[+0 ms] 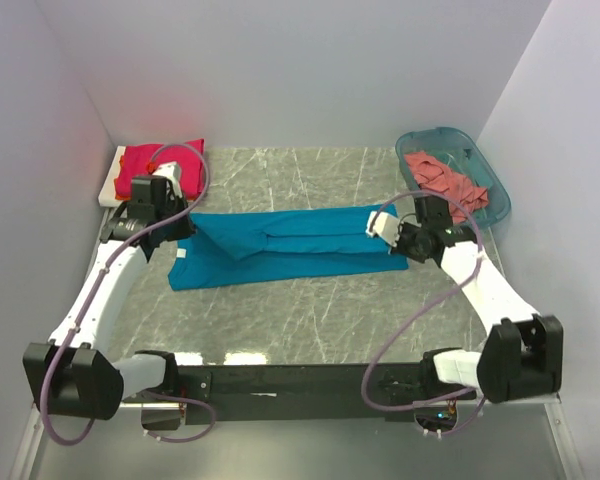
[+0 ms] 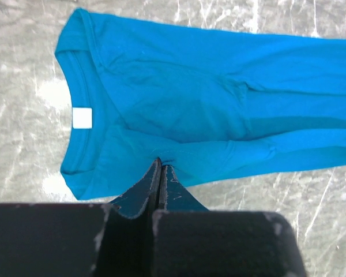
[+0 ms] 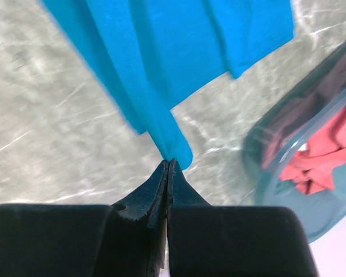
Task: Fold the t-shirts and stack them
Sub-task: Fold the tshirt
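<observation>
At mid-table: teal shirt part-folded, stack barely begun

Across the middle of the table the teal shirt lies stretched lengthwise, with one long side turned in. The left gripper is clamped on its edge near the collar. The right gripper pinches the hem end, close to the basket. At the far-left corner a magenta shirt lies folded on the white board, apparently the start of the stack. A salmon shirt sits crumpled in the basket. I judge the task under halfway: teal needs its remaining folds and stacking, salmon everything.
</observation>
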Robot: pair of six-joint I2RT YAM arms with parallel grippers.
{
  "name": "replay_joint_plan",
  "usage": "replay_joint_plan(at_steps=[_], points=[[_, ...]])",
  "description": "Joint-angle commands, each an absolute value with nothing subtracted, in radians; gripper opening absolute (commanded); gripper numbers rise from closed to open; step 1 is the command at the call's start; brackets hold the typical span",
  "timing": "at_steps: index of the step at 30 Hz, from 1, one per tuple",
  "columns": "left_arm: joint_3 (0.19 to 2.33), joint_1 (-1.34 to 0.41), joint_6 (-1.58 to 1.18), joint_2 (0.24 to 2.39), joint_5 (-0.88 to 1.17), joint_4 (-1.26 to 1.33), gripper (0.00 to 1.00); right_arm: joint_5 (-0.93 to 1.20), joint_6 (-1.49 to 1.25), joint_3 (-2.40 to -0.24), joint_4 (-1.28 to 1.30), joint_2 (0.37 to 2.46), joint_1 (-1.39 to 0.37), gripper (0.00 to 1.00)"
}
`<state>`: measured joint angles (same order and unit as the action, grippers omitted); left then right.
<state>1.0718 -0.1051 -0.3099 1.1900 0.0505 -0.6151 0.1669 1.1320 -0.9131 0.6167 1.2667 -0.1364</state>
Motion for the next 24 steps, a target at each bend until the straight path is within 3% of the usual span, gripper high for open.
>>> replay_joint_plan(at_steps=[1, 9, 24], points=[[1.043, -0.1, -0.333, 1.138, 0.081, -0.627, 0.01, 0.189, 1.134, -0.853, 0.678, 1.166, -0.129, 0.0], [1.002, -0.1, -0.345, 1.051, 0.089, -0.669, 0.01, 0.192, 1.128, -0.723, 0.701, 0.993, -0.121, 0.0], [0.985, -0.1, -0.364, 0.948, 0.189, -0.749, 0.01, 0.212, 1.132, -0.68, 0.778, 0.858, -0.091, 0.0]])
